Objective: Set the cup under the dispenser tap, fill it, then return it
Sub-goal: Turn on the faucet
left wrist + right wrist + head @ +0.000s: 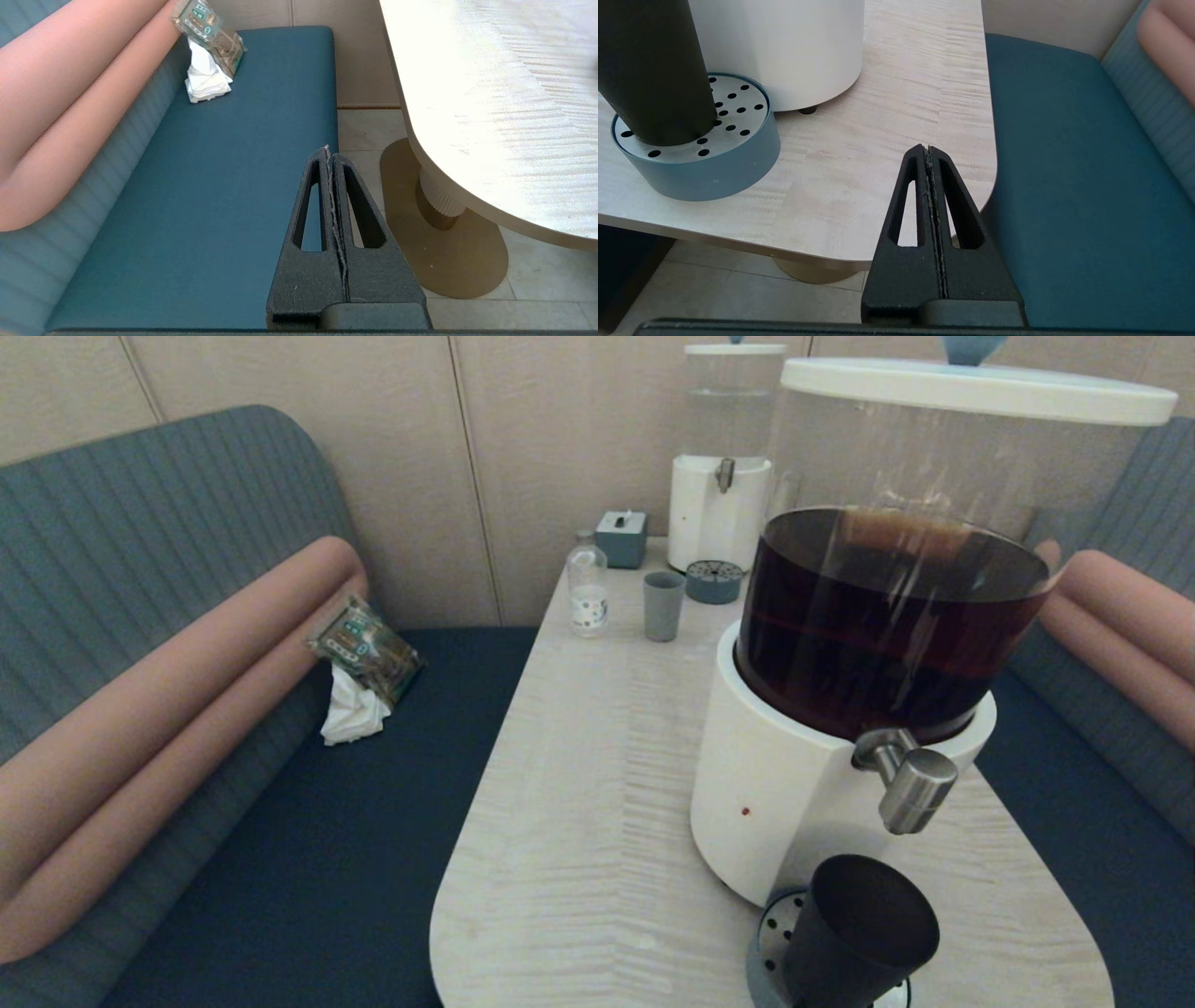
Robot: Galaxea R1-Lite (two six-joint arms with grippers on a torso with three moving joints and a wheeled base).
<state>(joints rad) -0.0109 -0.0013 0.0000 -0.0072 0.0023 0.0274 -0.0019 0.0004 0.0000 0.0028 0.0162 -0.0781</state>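
Two dispensers stand on the table (579, 784) — the big dispenser (840, 709) of dark brown liquid and a smaller clear-water dispenser (721, 476) — each with one spout: the dispenser tap (910, 789) and a tiny tap (724, 474). There are two tumblers: the black cup (859, 933) and a grey-blue tumbler (663, 605). Two round perforated drip trays show — one (733, 154) under the cup, one (714, 581) by the water dispenser. One small clear bottle (588, 590), one grey box (622, 538), one snack packet (366, 649) and one white tissue (353, 711) complete the count.
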